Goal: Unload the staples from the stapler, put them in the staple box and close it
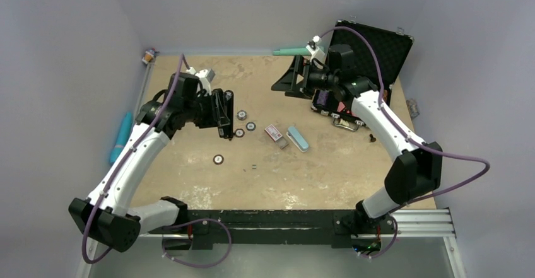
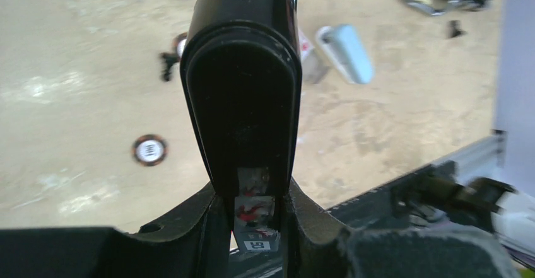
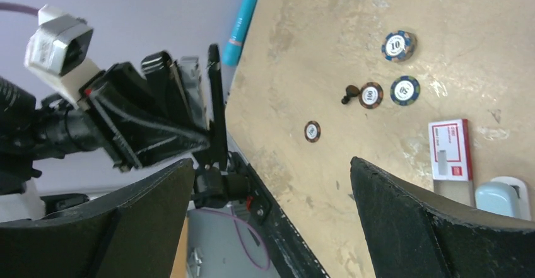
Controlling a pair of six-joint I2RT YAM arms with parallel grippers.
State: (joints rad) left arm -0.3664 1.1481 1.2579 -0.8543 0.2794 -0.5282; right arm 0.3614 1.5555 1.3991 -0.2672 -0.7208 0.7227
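Observation:
My left gripper [image 1: 222, 119] is shut on the black stapler [image 1: 224, 111] and holds it roughly level, above the table, left of centre. In the left wrist view the stapler [image 2: 243, 82] fills the middle, clamped between my fingers [image 2: 189, 227]. The right wrist view shows the stapler [image 3: 216, 101] edge-on in the left gripper. My right gripper [image 1: 287, 82] is open wide and empty, raised over the back of the table; it also shows in the right wrist view [image 3: 271, 161]. A tiny grey speck [image 1: 253, 166] lies on the table; I cannot tell whether it is staples.
Several poker chips [image 1: 241, 115] lie right of the stapler, and one [image 1: 218, 159] lies nearer. A red-and-white box [image 1: 274, 132] and a light-blue bar [image 1: 298, 137] lie mid-table. An open black case [image 1: 378, 45] stands back right. A teal object [image 1: 120, 138] lies beyond the left edge.

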